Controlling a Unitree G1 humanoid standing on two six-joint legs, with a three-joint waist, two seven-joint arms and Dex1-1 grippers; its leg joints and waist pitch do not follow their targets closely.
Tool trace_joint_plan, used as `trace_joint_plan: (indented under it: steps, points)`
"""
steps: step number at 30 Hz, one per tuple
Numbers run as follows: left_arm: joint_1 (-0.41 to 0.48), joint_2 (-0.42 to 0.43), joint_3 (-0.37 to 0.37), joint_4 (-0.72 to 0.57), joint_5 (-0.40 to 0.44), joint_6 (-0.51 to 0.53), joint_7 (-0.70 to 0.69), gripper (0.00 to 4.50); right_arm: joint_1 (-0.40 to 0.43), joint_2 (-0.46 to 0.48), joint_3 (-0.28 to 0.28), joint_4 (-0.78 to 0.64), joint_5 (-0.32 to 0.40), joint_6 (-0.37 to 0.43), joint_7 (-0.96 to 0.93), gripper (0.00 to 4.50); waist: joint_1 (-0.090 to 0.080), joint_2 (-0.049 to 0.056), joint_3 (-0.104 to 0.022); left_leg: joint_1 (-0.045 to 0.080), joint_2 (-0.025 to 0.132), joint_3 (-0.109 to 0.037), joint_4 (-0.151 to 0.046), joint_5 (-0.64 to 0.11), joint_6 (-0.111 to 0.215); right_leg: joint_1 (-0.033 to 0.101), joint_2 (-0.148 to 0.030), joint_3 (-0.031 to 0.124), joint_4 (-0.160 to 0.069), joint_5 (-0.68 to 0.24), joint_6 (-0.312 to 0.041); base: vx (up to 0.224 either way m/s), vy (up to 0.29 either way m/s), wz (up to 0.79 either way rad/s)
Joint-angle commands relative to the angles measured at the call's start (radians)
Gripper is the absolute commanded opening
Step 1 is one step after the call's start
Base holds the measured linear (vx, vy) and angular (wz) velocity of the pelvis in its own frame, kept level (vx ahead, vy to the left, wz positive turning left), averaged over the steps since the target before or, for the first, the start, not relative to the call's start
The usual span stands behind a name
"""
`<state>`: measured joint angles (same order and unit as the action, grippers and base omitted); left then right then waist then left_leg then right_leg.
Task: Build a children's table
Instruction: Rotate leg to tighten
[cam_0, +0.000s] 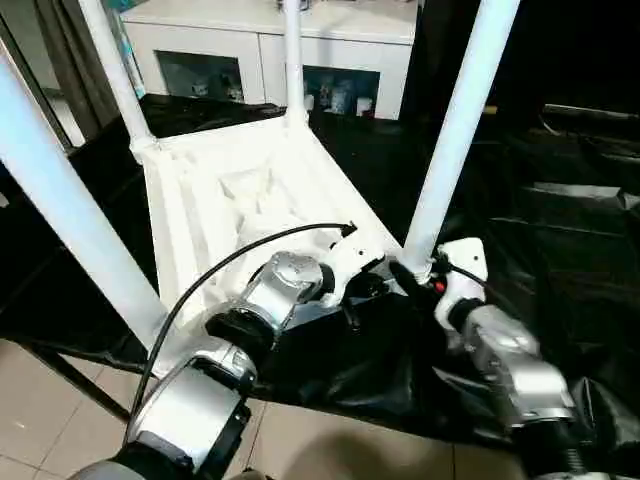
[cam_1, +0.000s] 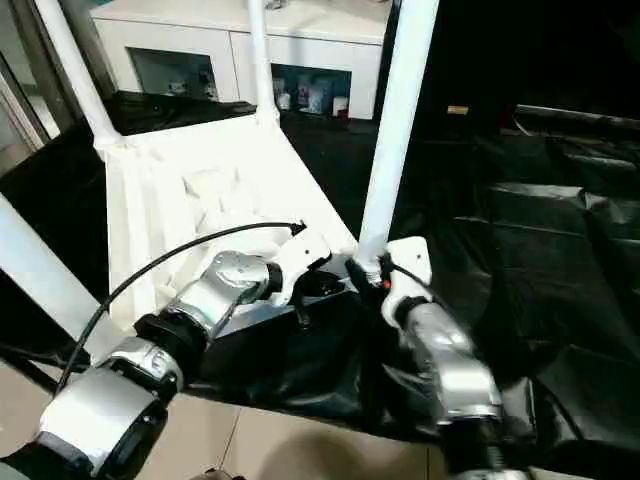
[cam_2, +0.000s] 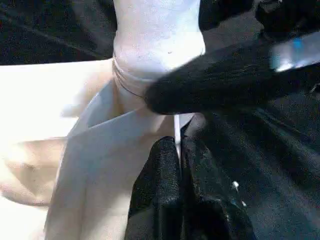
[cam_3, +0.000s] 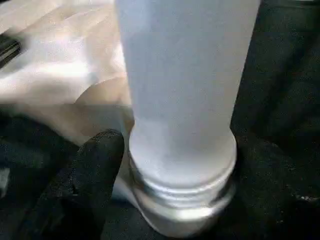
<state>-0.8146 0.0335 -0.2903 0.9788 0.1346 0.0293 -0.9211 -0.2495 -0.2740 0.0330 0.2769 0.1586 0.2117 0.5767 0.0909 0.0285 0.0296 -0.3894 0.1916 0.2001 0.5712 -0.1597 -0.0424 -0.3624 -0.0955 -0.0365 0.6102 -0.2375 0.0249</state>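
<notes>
Here the left tool (cam_2: 179, 150) rests closed at the tabletop's (cam_0: 200, 200) edge; the right tool (cam_0: 412, 272) gapes around a leg (cam_0: 455, 130).

silver forearms (cam_0: 285, 285), black fingers (cam_2: 165, 195), 1 black cable (cam_0: 215, 270) looping.

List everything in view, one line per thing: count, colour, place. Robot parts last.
table top: one, white, upside down on the black sheet, ribbed underside up.
legs: four, white, standing up from the top's corners.
black sheet: one, black, crinkled, spread under the table top.
cabinet: one, white with glass doors, behind the work.
floor tiles: pale, below the near edge.
left pincer: one, black, shut, at the top's near corner.
right pincer: one, black, at the base of the near right leg.
forearms: two, silver, in the foreground.
</notes>
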Motion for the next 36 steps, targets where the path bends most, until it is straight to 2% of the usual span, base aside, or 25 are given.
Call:
trace_joint_plan:
  steps: [1,4,7,9,14,15,17,18,23,26,32,36]
  points:
    - [0.036,0.008,-0.034,-0.005,-0.011,-0.022,-0.115,0.00,-0.001,-0.019,0.062,-0.040,0.016,-0.024,0.122,3.76,0.003,-0.026,-0.046,0.019,0.038,-0.021,-0.056,-0.181,0.084,0.027,-0.055,0.028,-0.077,-0.003,-0.212,0.000,0.000,0.00]
    - [0.064,0.051,-0.050,-0.057,-0.040,-0.028,-0.263,0.00,0.010,-0.093,0.069,-0.061,0.047,-0.017,0.258,3.76,0.006,-0.025,-0.045,0.020,0.040,-0.021,-0.056,-0.180,0.097,0.026,-0.056,0.026,-0.077,-0.028,-0.229,0.000,0.000,0.00]
    - [0.094,0.097,-0.061,-0.123,-0.063,-0.008,-0.372,0.00,0.019,-0.155,0.073,-0.079,0.098,-0.004,0.409,3.76,0.016,-0.023,-0.045,0.023,0.048,-0.019,-0.057,-0.186,0.102,0.023,-0.053,0.025,-0.073,-0.026,-0.247,0.000,0.000,0.00]
    - [0.100,0.105,-0.060,-0.136,-0.069,-0.003,-0.390,0.00,0.014,-0.164,0.073,-0.071,0.104,-0.009,0.428,3.76,0.023,-0.020,-0.047,0.026,0.051,-0.018,-0.057,-0.185,0.097,0.018,-0.053,0.025,-0.068,-0.010,-0.262,0.000,0.000,0.00]
    - [0.115,0.127,-0.059,-0.162,-0.075,0.002,-0.418,0.00,0.004,-0.176,0.085,-0.060,0.118,-0.003,0.480,3.76,0.026,-0.022,-0.047,0.023,0.048,-0.019,-0.058,-0.188,0.087,0.020,-0.056,0.024,-0.067,-0.002,-0.263,0.000,0.000,0.00]
    - [0.123,0.132,-0.054,-0.176,-0.075,0.009,-0.423,0.00,0.000,-0.180,0.097,-0.051,0.110,-0.009,0.491,3.76,0.027,-0.033,-0.045,0.019,0.048,-0.019,-0.058,-0.181,0.093,0.022,-0.059,0.024,-0.067,-0.023,-0.256,0.000,0.000,0.00]
    - [0.127,0.135,-0.053,-0.185,-0.076,0.013,-0.425,0.00,-0.003,-0.181,0.106,-0.042,0.102,-0.015,0.496,3.62,0.025,-0.031,-0.046,0.022,0.048,-0.018,-0.056,-0.174,0.091,0.019,-0.058,0.025,-0.068,-0.025,-0.256,0.000,0.000,0.00]
    - [0.129,0.137,-0.053,-0.191,-0.077,0.015,-0.427,0.00,-0.003,-0.182,0.108,-0.040,0.101,-0.016,0.500,3.49,0.025,-0.035,-0.046,0.021,0.047,-0.017,-0.056,-0.172,0.091,0.020,-0.057,0.025,-0.067,-0.024,-0.255,0.000,0.000,0.00]
    - [0.136,0.144,-0.053,-0.211,-0.080,0.024,-0.424,0.00,-0.021,-0.180,0.117,-0.005,0.078,-0.038,0.513,3.20,0.024,-0.033,-0.048,0.021,0.046,-0.018,-0.054,-0.149,0.098,0.020,-0.055,0.024,-0.062,0.005,-0.259,0.000,0.000,0.00]
    - [0.141,0.145,-0.052,-0.221,-0.078,0.026,-0.414,0.00,-0.030,-0.184,0.123,0.006,0.069,-0.048,0.508,2.83,0.025,-0.033,-0.047,0.021,0.046,-0.017,-0.053,-0.148,0.102,0.020,-0.056,0.024,-0.062,0.011,-0.263,0.000,0.000,0.00]
    - [0.148,0.146,-0.049,-0.231,-0.075,0.032,-0.400,0.00,-0.035,-0.178,0.123,0.021,0.060,-0.064,0.507,2.68,0.023,-0.036,-0.046,0.020,0.046,-0.017,-0.053,-0.160,0.099,0.020,-0.056,0.024,-0.064,-0.014,-0.259,0.000,0.000,0.00]
    - [0.151,0.147,-0.049,-0.232,-0.073,0.031,-0.397,0.00,-0.030,-0.175,0.125,0.019,0.059,-0.067,0.509,2.66,0.022,-0.035,-0.048,0.020,0.045,-0.017,-0.051,-0.138,0.108,0.022,-0.054,0.024,-0.060,0.016,-0.260,0.000,0.000,0.00]
